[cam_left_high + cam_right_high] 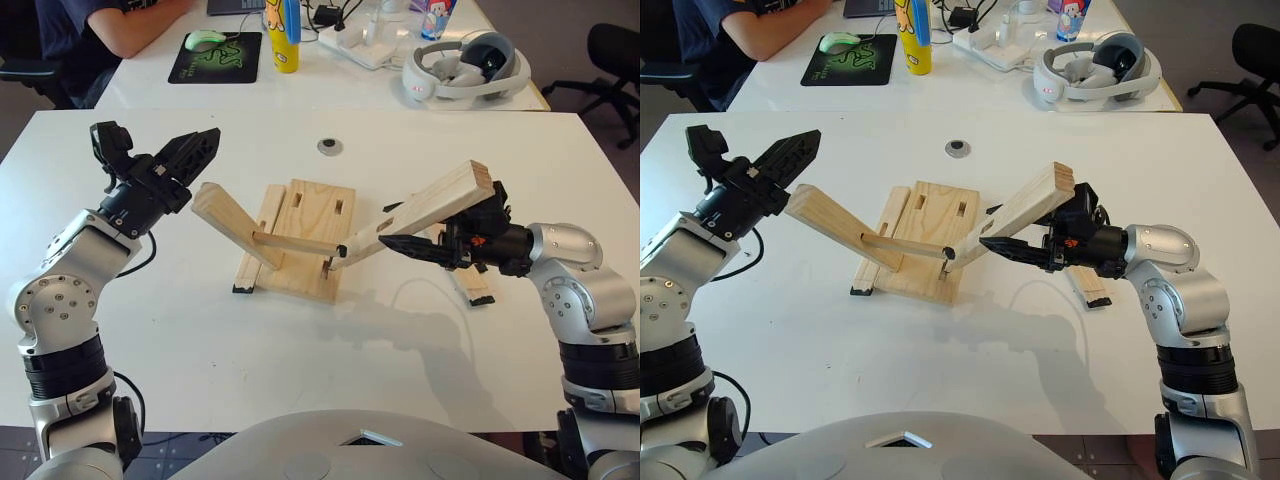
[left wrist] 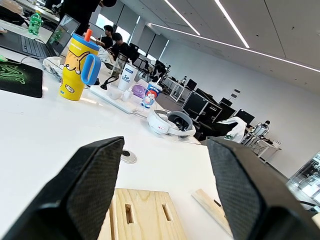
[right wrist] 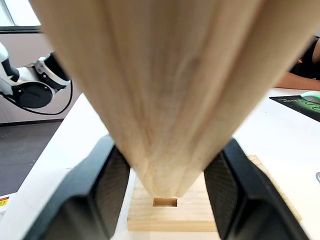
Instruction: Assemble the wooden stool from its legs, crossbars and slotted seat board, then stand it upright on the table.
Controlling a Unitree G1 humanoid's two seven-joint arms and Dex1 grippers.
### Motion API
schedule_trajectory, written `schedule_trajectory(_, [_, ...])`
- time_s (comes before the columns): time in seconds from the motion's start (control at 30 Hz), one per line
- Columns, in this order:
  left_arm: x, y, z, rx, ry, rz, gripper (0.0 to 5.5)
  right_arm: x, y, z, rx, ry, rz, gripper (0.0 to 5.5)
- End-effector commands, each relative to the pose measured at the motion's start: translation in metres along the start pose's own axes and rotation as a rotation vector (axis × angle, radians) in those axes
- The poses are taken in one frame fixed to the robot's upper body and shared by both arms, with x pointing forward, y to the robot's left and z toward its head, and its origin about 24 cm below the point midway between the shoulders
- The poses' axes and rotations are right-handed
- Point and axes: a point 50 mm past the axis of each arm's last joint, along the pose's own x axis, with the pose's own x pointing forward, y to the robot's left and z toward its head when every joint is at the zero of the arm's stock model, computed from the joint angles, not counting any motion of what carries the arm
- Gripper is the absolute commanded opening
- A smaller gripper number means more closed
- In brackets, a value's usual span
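Two pale wooden legs, only the left one joined to a thin crossbar [image 1: 295,243], slant over the slotted seat board [image 1: 318,212], which lies flat mid-table. My right gripper [image 1: 400,228] is shut on the right leg [image 1: 432,203], holding it slanted; in the right wrist view this leg [image 3: 165,90] sits between both fingers [image 3: 100,195] above a slot. The left leg [image 1: 228,222] leans up to the left. My left gripper [image 1: 200,165] stands open just beside its upper end, nothing between the fingers [image 2: 85,185]. Another leg [image 1: 252,265] lies along the board's left edge.
A loose wooden piece [image 1: 475,285] lies on the table under my right wrist. A round cable grommet [image 1: 328,146] sits behind the board. The table behind carries a headset [image 1: 465,68], a yellow bottle [image 1: 283,35] and a mouse pad [image 1: 215,55].
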Motion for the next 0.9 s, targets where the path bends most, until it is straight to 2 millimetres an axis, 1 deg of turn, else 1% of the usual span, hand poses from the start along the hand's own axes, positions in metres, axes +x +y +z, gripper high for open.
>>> schedule_trajectory(0.03, [0.002,-0.004,0.002,0.014,-0.004,-0.007,3.05,0.004,0.001,-0.006,-0.016,-0.007,-0.028,2.05])
schedule_trajectory(0.2, [0.003,-0.005,0.002,0.013,-0.009,-0.009,3.05,0.013,0.009,-0.019,0.000,-0.016,-0.035,2.05])
schedule_trajectory(0.43, [0.005,-0.006,0.004,0.014,-0.010,-0.018,3.05,0.015,0.009,-0.032,-0.009,0.012,-0.053,2.05])
schedule_trajectory(0.77, [0.006,-0.007,0.005,0.016,-0.019,-0.023,3.05,0.006,0.008,-0.031,-0.011,0.082,0.002,2.05])
schedule_trajectory(0.9, [0.005,-0.008,0.006,0.014,-0.025,-0.024,3.05,0.006,0.005,-0.030,-0.017,0.098,-0.012,2.05])
